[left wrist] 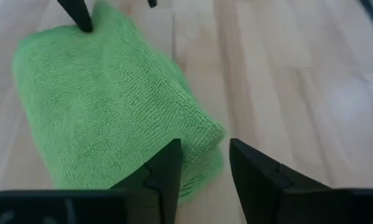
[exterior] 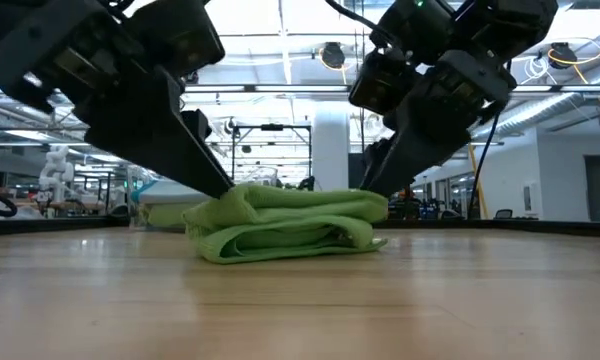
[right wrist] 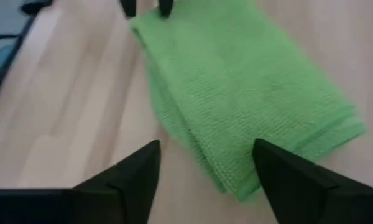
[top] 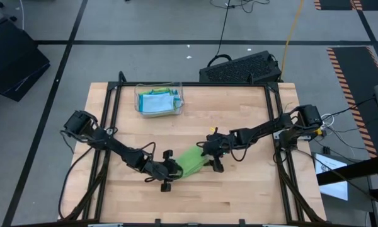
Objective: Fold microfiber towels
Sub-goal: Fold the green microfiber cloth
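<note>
Folded green towel (top: 190, 161) lies at centre frame; left gripper (top: 170, 171) and right gripper (top: 213, 157) flank it, both spread, holding nothing.

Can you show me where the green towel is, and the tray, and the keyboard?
Green towel (top: 191, 161), high view, middle of the folded cloth.
Tray (top: 138, 104), high view, its left wall.
Keyboard (top: 239, 68), high view, middle of the keys.
</note>
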